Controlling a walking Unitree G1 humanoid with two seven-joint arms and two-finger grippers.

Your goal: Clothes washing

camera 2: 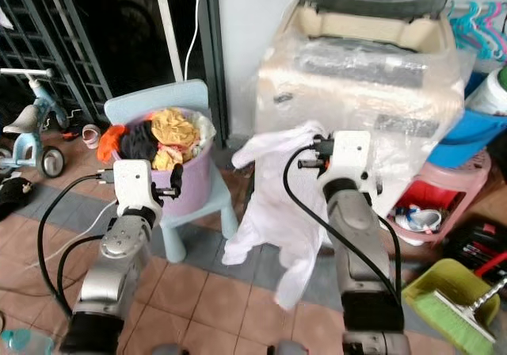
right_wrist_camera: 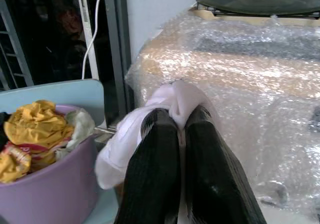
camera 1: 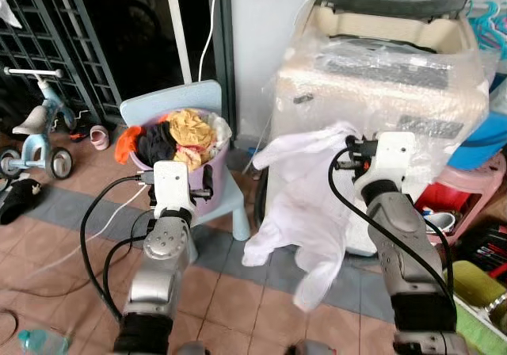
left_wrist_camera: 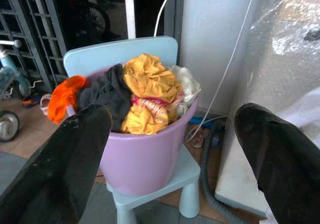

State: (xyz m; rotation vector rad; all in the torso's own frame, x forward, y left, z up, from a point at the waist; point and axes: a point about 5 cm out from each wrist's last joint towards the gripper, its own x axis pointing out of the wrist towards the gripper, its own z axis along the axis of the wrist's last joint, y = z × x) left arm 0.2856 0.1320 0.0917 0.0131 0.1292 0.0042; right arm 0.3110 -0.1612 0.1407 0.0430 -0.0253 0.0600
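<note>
tub [camera 1: 207, 200] on chair [camera 1: 230, 204] | washing machine [camera 1: 380, 93] right of chair

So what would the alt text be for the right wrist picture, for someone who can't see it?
Two black fingers pinch a white cloth garment in front of a bubble-wrapped beige washing machine. Beside it, a lilac plastic tub holds yellow clothes.

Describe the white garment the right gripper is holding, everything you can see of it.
The white garment is thin, soft, crumpled cloth, plain with no print. The right gripper is shut on a bunched fold at its top, and the rest hangs limp in long folds, clear of the tiled floor. It hangs in front of the plastic-wrapped washing machine, beside the purple basket of clothes on the blue chair.
</note>
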